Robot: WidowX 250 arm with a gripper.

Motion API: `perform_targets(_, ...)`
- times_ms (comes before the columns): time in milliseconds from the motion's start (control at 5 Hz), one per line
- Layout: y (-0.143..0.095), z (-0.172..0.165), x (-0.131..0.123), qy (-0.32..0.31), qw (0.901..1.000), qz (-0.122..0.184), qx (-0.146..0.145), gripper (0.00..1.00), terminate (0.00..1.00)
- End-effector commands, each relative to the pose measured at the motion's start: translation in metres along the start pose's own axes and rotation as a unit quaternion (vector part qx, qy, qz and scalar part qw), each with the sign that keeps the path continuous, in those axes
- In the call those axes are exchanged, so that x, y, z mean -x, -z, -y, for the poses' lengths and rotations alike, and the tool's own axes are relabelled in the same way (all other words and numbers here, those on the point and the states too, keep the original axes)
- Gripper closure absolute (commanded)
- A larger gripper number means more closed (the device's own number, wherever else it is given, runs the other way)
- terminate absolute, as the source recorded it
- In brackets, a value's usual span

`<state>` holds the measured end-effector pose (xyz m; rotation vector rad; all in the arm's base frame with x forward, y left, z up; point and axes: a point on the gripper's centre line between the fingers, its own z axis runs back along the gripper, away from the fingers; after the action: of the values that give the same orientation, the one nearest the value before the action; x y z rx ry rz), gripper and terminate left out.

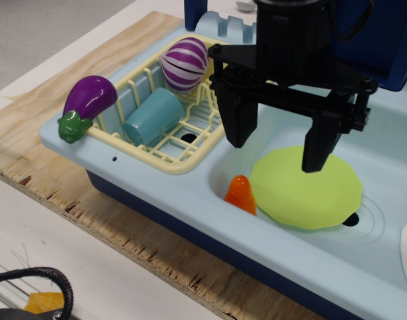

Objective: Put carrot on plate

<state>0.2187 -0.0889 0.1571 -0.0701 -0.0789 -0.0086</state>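
Observation:
The orange carrot (241, 194) stands in the sink basin, tip up, against the left edge of the lime-green plate (306, 189). The plate lies tilted in the basin. My black gripper (278, 155) hangs open above the basin, its left finger above the carrot and its right finger over the plate's top. It holds nothing.
The light blue toy sink (156, 183) sits on a wooden board. A cream dish rack (164, 157) on the left holds a teal cup (152, 117) and a purple striped onion-like toy (184, 64). A purple eggplant (86, 103) rests on the rack's left rim.

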Motion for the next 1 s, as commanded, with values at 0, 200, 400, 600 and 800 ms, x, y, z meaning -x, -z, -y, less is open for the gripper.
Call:
perform_targets(0,0.000,0.000,0.000,0.000,1.0000,0.000,0.000,0.00,0.00)
perform_targets(200,0.003,-0.001,0.003,-0.012,0.9999,0.008,-0.006,0.00,0.00)
perform_targets(400,0.007,0.001,0.006,-0.008,0.9998,0.013,-0.011,0.00,0.00)
perform_targets(600,0.013,0.000,0.012,-0.016,0.9995,0.024,-0.009,0.00,0.00)
perform_targets(800,0.019,-0.005,0.015,0.008,0.9995,0.032,-0.005,0.00,0.00)
